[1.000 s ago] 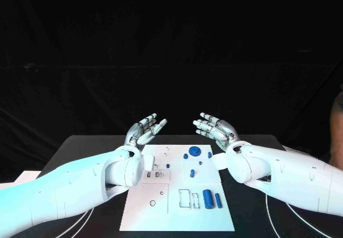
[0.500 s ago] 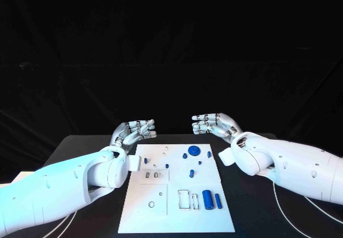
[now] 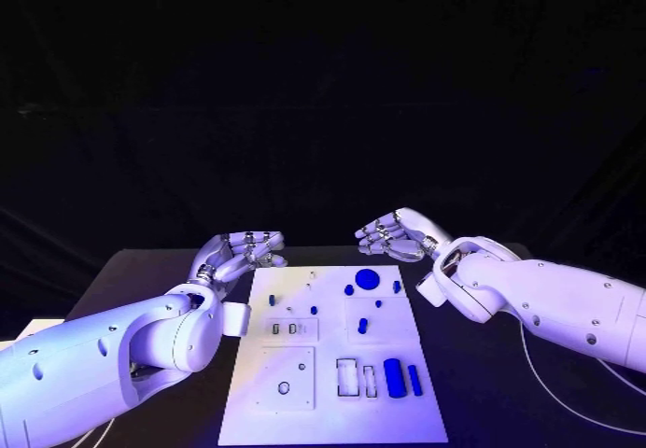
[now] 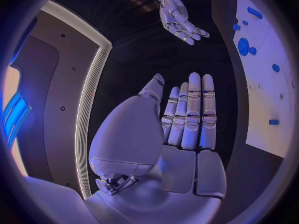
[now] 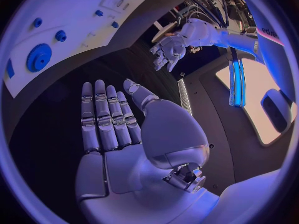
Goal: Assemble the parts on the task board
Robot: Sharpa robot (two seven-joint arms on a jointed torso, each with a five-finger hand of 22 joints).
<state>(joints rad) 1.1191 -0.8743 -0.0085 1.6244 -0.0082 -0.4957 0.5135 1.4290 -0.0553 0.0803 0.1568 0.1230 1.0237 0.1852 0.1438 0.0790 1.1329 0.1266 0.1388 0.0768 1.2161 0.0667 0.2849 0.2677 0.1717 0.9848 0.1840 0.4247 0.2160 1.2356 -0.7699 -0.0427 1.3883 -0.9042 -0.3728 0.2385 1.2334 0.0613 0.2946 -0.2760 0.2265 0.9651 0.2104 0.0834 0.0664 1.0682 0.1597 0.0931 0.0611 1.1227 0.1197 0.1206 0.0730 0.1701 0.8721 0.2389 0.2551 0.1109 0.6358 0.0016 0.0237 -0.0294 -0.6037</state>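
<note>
Beyond the far edge of the task board (image 3: 256,411), the left hand (image 3: 240,252) and right hand (image 3: 395,235) have been lowered and turned with palms facing back toward the robot, fingers extended, holding nothing. Every blue part (image 3: 366,277) lies untouched on the board; assembly is judged not begun.

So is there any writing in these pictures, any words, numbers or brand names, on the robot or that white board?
Task board: no writing that can be read; it bears outlines and blue parts only.
Left hand: no lettering to be seen.
Right hand: no lettering to be seen.
Right wrist view, near the circle's rim: a few dark letters on a white surface, too small and cut off to read.
</note>
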